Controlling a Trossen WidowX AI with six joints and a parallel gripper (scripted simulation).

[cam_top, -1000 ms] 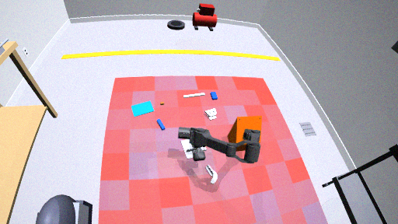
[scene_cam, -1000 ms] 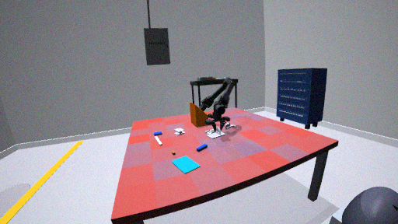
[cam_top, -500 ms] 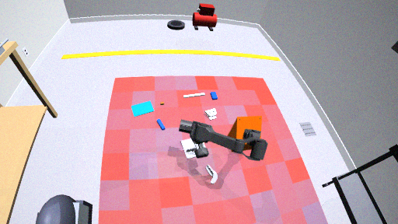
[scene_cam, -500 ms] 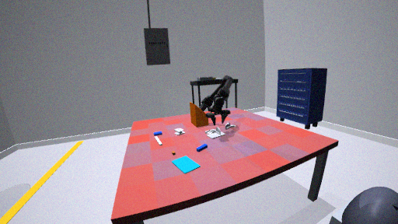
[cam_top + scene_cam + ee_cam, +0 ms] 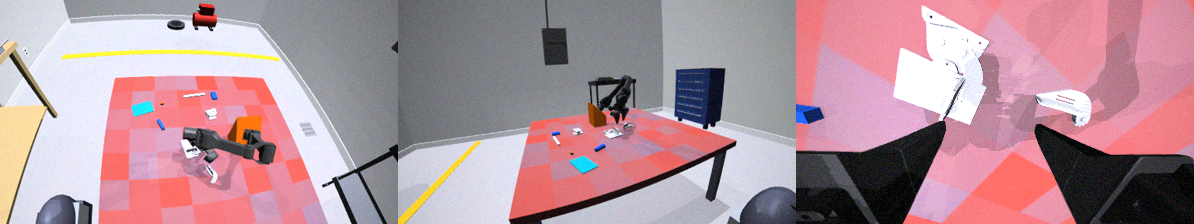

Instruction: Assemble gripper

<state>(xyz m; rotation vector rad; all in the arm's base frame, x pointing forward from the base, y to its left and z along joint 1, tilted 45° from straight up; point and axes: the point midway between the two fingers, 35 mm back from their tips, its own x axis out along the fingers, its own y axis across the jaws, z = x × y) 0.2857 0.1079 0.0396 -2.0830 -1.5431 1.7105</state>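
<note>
The white gripper base (image 5: pixel 186 146) (image 5: pixel 612 135) (image 5: pixel 916 80) lies on the table. One white jaw (image 5: pixel 973 75) lies over the base; whether it is seated on its pin, I cannot tell. The other white jaw (image 5: pixel 212 176) (image 5: pixel 628 126) (image 5: pixel 1066 101) lies loose on the table, apart from the base, at the right in the wrist view. A small white part (image 5: pixel 211 113) (image 5: pixel 577 131), apparently the housing plate, lies farther off. My gripper (image 5: pixel 621 121) (image 5: pixel 991 126) is open and empty above the table, its left fingertip overlapping the base's edge in the wrist view. Gear teeth are too small to tell.
An orange wedge-shaped block (image 5: pixel 249 126) (image 5: pixel 596 117) stands beside the arm. A blue bar (image 5: pixel 161 124) (image 5: pixel 599 148) (image 5: pixel 807 114), a cyan plate (image 5: pixel 142 108) (image 5: pixel 584 164), a white strip (image 5: pixel 193 95) (image 5: pixel 556 140) and a blue block (image 5: pixel 214 96) (image 5: pixel 556 133) lie on the table.
</note>
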